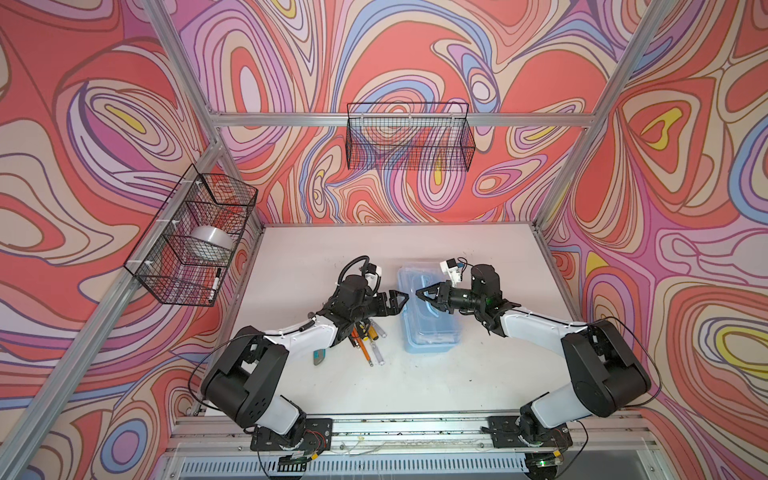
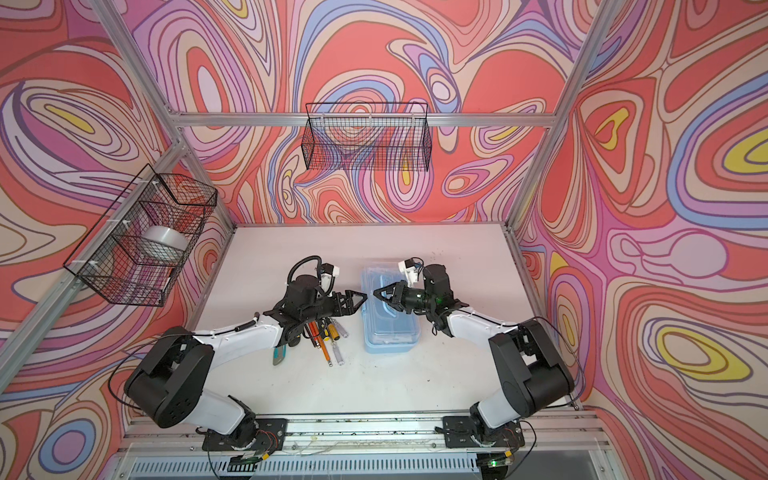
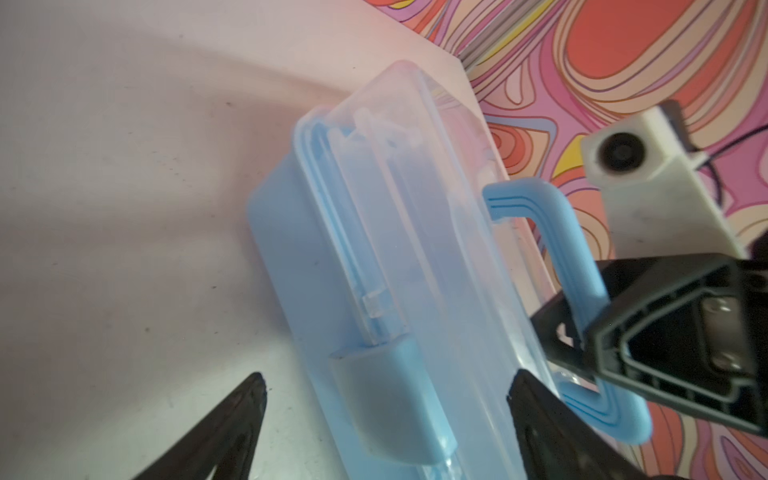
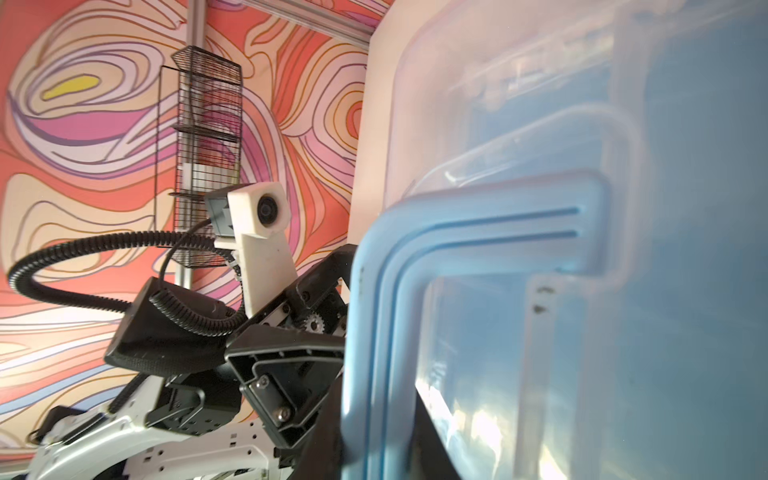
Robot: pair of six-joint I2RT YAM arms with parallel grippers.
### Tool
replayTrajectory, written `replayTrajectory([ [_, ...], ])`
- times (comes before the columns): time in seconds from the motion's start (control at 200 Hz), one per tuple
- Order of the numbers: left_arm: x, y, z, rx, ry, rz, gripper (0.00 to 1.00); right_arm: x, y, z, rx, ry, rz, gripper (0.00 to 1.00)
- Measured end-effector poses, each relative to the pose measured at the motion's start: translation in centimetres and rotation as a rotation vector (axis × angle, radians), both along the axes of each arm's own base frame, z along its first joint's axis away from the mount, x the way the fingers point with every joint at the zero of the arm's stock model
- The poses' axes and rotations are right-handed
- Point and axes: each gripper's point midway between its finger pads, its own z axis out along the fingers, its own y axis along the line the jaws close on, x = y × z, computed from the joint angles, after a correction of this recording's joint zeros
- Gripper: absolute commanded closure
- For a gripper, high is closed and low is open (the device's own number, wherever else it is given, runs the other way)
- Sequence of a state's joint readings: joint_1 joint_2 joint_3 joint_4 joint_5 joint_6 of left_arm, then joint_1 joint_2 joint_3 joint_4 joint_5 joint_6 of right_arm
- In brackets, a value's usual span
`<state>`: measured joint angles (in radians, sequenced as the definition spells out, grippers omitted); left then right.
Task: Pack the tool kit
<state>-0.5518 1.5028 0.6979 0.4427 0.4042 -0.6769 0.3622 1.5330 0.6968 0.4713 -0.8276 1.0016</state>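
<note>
The left arm (image 1: pixel 299 332) is covering the upper ends of the screwdrivers (image 1: pixel 365 347) lying just beside the light-blue box (image 1: pixel 432 336). In both top views the right gripper (image 1: pixel 419 293) is hiding the middle of the box's blue handle (image 3: pixel 559 237). In the right wrist view the box is blurring and running off the edge, and nothing is showing clearly through its clear lid (image 3: pixel 415 208)

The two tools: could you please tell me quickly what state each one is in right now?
Left tool: open, holding nothing.
Right tool: closed on the blue handle.
</note>
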Motion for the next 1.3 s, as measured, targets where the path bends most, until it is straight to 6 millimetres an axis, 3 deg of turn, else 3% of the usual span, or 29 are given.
replayTrajectory([
  [0.14, -0.9, -0.7, 1.0, -0.077, -0.003, -0.031, 0.09, -0.1, -0.8, 0.5, 0.046, -0.006, 0.007, 1.0],
  [0.451, -2.2, -0.9, 0.7, -0.202, 0.036, -0.042, 0.11, 0.2, -2.4, 0.6, 0.125, 0.004, 0.007, 1.0],
  [0.861, -0.9, -2.5, -2.7, -0.404, 0.148, -0.044, 0.19, 0.3, -2.6, 0.7, 0.145, 0.017, 0.012, 1.0],
  [1.302, -1.2, -2.9, -0.3, -0.471, 0.133, -0.086, 0.2, 0.5, -2.6, 0.4, 0.134, 0.017, 0.021, 1.0],
])
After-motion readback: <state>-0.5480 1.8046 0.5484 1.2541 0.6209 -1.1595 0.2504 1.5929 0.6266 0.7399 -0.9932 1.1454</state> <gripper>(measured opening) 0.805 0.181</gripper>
